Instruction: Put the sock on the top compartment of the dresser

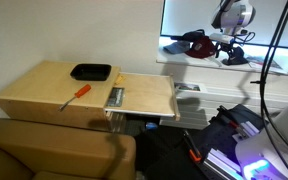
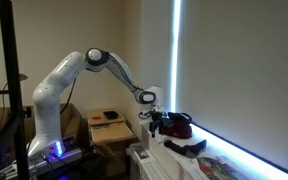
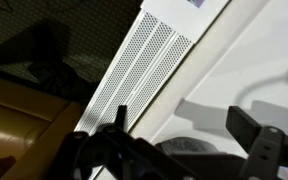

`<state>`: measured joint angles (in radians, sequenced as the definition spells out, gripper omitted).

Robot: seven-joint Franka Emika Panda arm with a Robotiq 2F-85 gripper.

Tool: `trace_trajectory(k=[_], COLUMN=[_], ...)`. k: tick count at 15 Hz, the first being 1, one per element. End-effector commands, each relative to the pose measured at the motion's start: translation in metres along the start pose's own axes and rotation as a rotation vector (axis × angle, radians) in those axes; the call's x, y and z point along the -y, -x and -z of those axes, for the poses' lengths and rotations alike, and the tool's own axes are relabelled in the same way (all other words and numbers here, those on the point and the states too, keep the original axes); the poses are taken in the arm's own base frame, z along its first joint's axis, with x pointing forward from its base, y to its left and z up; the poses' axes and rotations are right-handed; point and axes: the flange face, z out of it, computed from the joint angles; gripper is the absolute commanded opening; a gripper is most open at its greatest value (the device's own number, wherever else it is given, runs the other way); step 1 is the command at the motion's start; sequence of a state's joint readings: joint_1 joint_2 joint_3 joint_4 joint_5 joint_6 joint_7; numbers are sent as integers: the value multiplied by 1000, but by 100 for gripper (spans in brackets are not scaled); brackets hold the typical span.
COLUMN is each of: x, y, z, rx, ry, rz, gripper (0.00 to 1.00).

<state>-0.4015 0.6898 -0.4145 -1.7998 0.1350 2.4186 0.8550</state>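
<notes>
The dark sock [image 2: 185,147] lies on the white wall shelf [image 2: 234,160]; it also shows as a dark strip in an exterior view [image 1: 236,58]. My gripper [image 2: 156,123] hangs over the shelf beside the maroon-and-dark cap [image 2: 177,124], also seen from the other side [image 1: 227,38]. In the wrist view the gripper [image 3: 184,122] is open, and a dark speckled piece of fabric [image 3: 180,147] lies low between the fingers; I cannot tell whether it is the sock or the cap. The top compartment of the dresser [image 1: 144,97] stands pulled out with a couple of small items in it.
On the dresser top [image 1: 39,85] sit a black rectangular tray [image 1: 90,72] and an orange-handled screwdriver [image 1: 76,94]. A brown sofa [image 1: 54,150] stands in front of it. Cables and lit equipment [image 1: 249,150] crowd the floor below the shelf. A perforated vent panel [image 3: 134,70] runs beside the shelf.
</notes>
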Motion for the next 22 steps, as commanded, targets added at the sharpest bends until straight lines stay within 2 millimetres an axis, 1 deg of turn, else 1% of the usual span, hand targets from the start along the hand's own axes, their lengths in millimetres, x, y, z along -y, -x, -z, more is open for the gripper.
trace_trajectory(k=[1,3,5,7,8,10,12,15,16,17,19,20,21,22], x=[30,42,49,55,58,61,67,75,70,66,60,56,54,54], y=[-34,-46,-56,-65,-68,-73,-77,-82,-82,-81,-83,-82,-80,-79], z=[-34,-45,-54,-63,-68,-71,-72,-71,-60,-56,-56,-55,-49,-42], rx=[-133,-210,-258,-288,-300,-290,-296,-299,-303,-301,-285,-244,-167,-128], ry=[-57,-84,-73,-42,-7,74,123,173,187,208,246,277,311,317], rz=[-133,-215,-294,-357,-380,-419,-464,-516,-534,-547,-566,-563,-542,-530], gripper=[100,100,100,100,100,100,73,52,44,38,24,16,11,2])
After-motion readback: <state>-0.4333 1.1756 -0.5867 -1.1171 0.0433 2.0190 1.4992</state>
